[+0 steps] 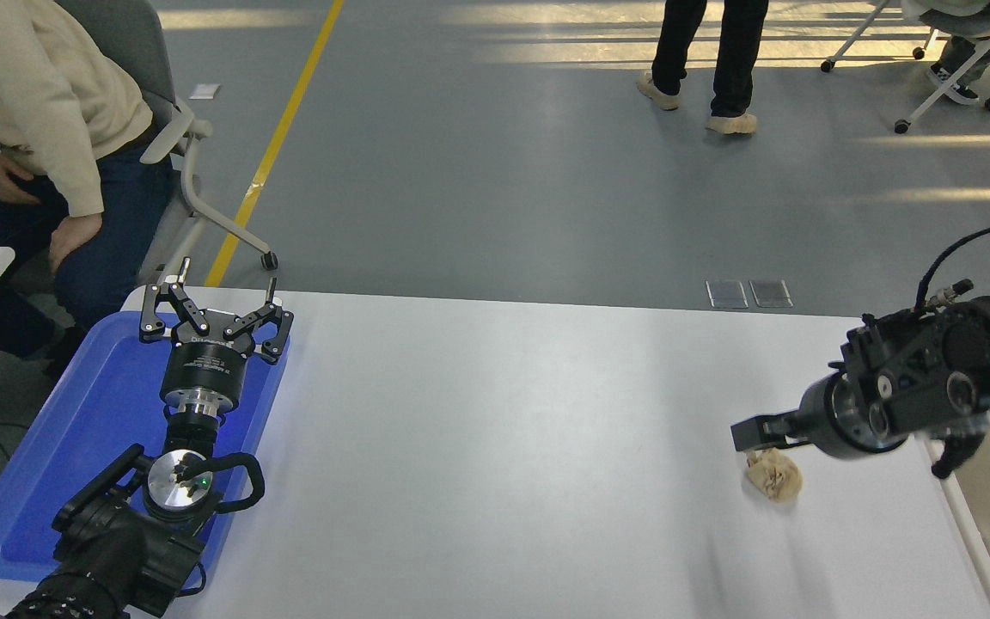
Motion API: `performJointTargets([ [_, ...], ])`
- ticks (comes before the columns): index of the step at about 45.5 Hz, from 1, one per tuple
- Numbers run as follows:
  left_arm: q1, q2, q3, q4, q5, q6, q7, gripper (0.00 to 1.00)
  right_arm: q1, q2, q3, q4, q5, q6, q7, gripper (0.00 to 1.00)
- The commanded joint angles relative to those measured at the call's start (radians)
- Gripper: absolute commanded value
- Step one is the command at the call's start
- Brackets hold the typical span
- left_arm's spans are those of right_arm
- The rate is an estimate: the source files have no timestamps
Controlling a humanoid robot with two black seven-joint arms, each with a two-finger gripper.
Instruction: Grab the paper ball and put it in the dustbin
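Note:
The paper ball (775, 478), a tan crumpled wad, lies on the white table (495, 447) near its right side. My right gripper (759, 437) comes in from the right edge and is still well above the table, near the ball's far edge in view. One finger (751, 431) shows above the ball, the other is hidden behind the wrist; the jaws look open and hold nothing. The dustbin (964, 526) shows only as a pale rim and beige inner wall at the right edge, right of the ball. My left gripper (208, 311) is open and parked over the blue tray.
A flat blue tray (48, 481) lies at the table's left edge under the left arm. A person in a cream top sits on a chair at the far left (39, 103). Another person's legs (710, 60) stand on the floor beyond the table.

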Motion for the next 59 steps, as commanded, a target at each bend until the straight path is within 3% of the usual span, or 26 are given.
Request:
performJointTargets([
  [1,0.0,0.0,0.0,0.0,0.001,0.0,0.0,1.0,-0.181,0.006,0.006,-0.124,-0.032,-0.082,0.001,1.0],
  [17,0.0,0.0,0.0,0.0,0.0,0.0,0.0,1.0,-0.35,0.017,0.08,-0.291,-0.034,-0.123,0.001,1.0],
  [59,0.0,0.0,0.0,0.0,0.0,0.0,0.0,1.0,-0.48,0.018,0.157,-0.439,-0.032,-0.134,-0.001,0.98],
])
